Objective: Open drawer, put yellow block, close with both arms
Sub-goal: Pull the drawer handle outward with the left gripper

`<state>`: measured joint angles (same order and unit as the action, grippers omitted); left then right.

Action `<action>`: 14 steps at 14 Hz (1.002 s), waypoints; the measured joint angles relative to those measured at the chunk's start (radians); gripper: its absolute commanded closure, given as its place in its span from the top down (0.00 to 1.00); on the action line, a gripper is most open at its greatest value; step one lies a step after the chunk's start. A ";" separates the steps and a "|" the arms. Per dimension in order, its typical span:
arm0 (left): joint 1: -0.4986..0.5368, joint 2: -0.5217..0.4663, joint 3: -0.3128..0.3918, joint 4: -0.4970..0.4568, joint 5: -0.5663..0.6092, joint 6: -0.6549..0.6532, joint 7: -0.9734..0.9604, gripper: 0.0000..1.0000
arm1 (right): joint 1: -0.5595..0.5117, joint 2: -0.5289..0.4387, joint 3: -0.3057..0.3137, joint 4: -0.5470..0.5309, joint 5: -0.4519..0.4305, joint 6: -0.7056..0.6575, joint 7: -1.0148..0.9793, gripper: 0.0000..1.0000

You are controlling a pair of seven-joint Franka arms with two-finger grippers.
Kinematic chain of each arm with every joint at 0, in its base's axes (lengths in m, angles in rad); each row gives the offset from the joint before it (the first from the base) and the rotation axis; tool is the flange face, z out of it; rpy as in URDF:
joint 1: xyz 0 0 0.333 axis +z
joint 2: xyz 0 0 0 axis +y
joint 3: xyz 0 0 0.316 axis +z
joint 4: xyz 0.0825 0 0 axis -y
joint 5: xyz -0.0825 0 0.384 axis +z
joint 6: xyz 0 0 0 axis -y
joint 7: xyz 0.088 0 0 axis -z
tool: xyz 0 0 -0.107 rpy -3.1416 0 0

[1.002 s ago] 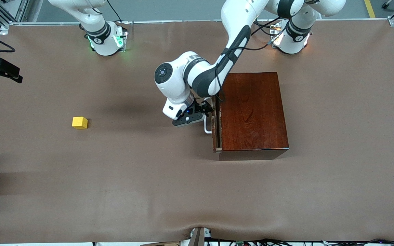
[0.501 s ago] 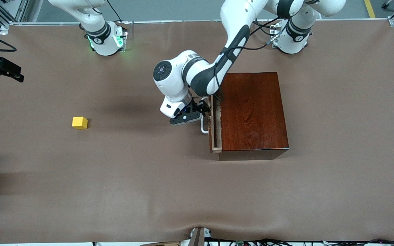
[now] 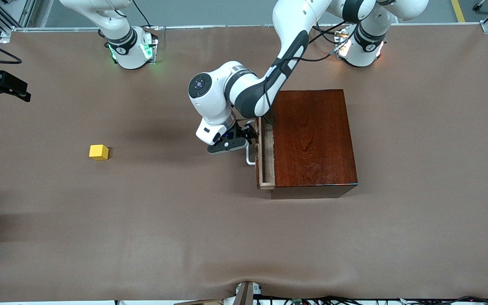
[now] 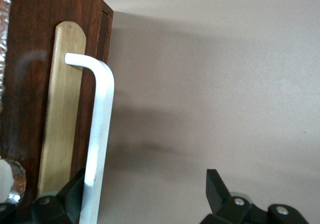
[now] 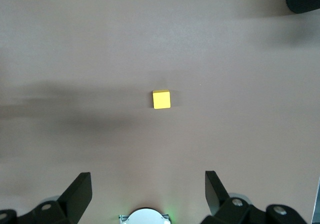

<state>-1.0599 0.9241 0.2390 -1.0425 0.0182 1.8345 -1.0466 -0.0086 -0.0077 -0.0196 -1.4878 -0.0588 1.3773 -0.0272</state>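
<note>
Hooking the white handle (image 4: 97,134) with spread fingers, the left pincer (image 3: 248,137) has the drawer (image 3: 266,159) barely out, while the yellow block (image 3: 98,152) lies unpicked on the surface (image 3: 184,220) beneath the released right pincer (image 5: 148,196).

Even overhead light, soft shadows on the table (image 3: 176,237), sharp focus.
</note>
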 measured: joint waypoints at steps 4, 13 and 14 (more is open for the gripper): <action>0.000 -0.001 -0.006 0.008 0.000 0.007 -0.001 1.00 | 0.000 0.001 0.000 0.000 0.000 0.000 0.000 1.00; 0.000 -0.002 -0.020 0.021 0.000 0.030 -0.005 1.00 | 0.000 0.005 -0.001 0.000 0.000 0.000 0.000 1.00; 0.000 -0.002 -0.024 0.021 0.000 0.034 -0.005 1.00 | 0.000 0.005 -0.001 0.000 0.000 0.000 0.000 1.00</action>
<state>-1.0604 0.9219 0.2153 -1.0213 0.0181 1.8687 -1.0511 -0.0082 -0.0023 -0.0209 -1.4879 -0.0588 1.3774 -0.0274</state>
